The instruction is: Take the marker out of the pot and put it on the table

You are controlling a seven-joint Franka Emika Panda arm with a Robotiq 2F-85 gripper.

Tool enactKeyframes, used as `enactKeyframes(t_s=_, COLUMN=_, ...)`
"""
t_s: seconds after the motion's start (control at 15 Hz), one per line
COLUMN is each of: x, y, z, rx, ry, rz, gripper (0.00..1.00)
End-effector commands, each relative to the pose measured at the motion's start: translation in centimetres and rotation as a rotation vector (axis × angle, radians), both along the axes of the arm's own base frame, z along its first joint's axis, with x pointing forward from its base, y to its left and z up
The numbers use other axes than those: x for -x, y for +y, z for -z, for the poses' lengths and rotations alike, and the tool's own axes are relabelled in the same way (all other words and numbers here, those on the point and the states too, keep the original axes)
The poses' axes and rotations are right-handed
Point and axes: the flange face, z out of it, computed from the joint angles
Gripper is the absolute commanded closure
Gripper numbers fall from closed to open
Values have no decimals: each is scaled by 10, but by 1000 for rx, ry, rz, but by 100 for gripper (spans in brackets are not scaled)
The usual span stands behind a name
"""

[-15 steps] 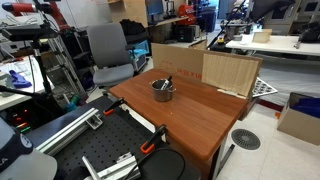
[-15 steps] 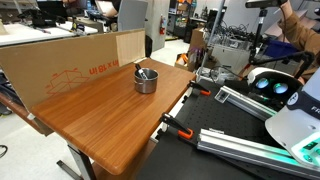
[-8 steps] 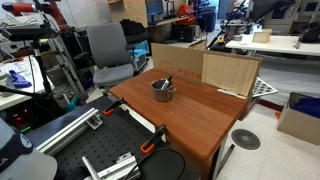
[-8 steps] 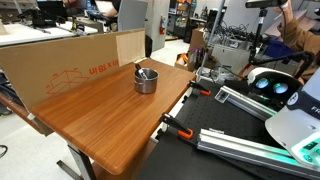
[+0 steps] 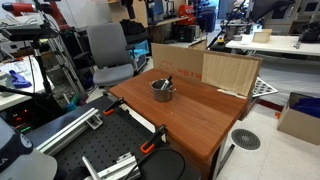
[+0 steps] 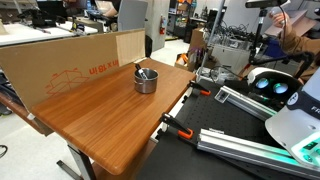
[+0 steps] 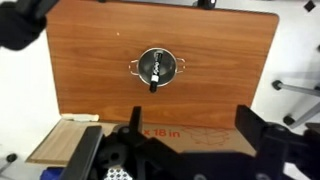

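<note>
The small steel pot (image 5: 163,90) stands on the reddish-brown wooden table (image 5: 200,115), toward its far side, and shows in both exterior views (image 6: 146,80). The dark marker (image 7: 154,76) lies inside the pot with one end sticking over the rim. In the wrist view the pot (image 7: 157,67) is seen from high above, mid-table (image 7: 100,60). My gripper (image 7: 191,140) comes in from the bottom of the wrist view, open and empty, its two dark fingers (image 7: 136,120) wide apart, far above the pot. The gripper shows in only one exterior view.
A cardboard sheet (image 5: 229,72) stands along the table's far edge, seen too in an exterior view (image 6: 70,60). A grey office chair (image 5: 108,50) is behind the table. A black perforated bench (image 6: 240,140) with orange clamps adjoins the table.
</note>
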Motion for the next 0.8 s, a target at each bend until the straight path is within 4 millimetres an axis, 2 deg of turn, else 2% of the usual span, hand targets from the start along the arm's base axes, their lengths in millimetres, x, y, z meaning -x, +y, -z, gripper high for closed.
enactKeyframes(t_s=0.0, x=-18, y=-10, z=23, rx=-15, ry=56, rz=-25, gripper=0)
enactKeyframes(t_s=0.27, x=-27, y=-20, z=61, rx=10, ry=124, rz=-55, gripper=0)
enactKeyframes(t_s=0.73, x=-40, y=-17, z=110, rx=64, ry=160, rz=-98, gripper=0)
